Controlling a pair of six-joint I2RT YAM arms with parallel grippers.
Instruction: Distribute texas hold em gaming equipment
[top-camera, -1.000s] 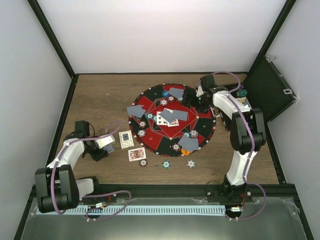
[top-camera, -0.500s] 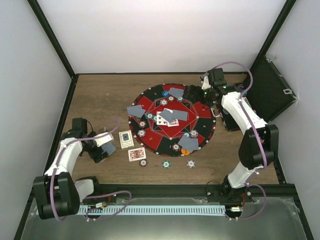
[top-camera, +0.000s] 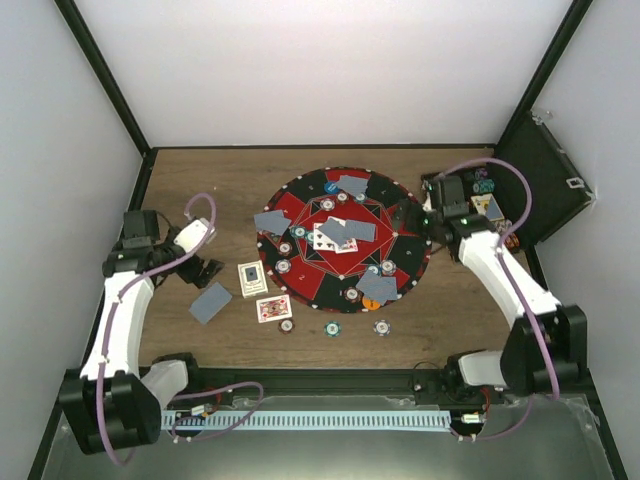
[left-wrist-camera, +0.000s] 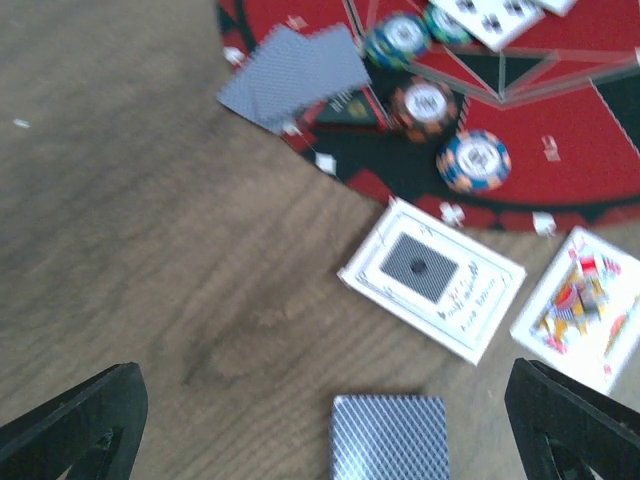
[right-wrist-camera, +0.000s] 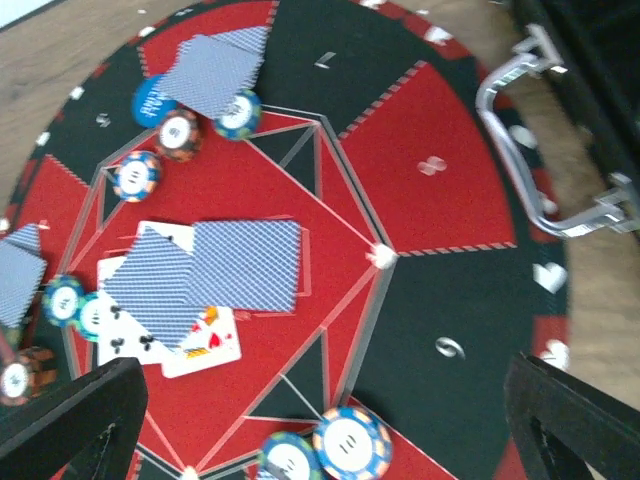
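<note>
Three chips (top-camera: 332, 328) on wood by mat (top-camera: 318, 285) front edge | 3 off-mat items: face-down card (left-wrist-camera: 388, 438) beneath left gripper (left-wrist-camera: 320, 412), pack (left-wrist-camera: 432, 277), face-up card (left-wrist-camera: 578, 305) | left gripper spread wide, empty | right gripper (right-wrist-camera: 320, 420) spread wide, empty, over mat near two face-down centre cards (right-wrist-camera: 245, 265)

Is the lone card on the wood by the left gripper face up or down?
Face down: the card shows its grey-blue crosshatched back, no white face.
</note>
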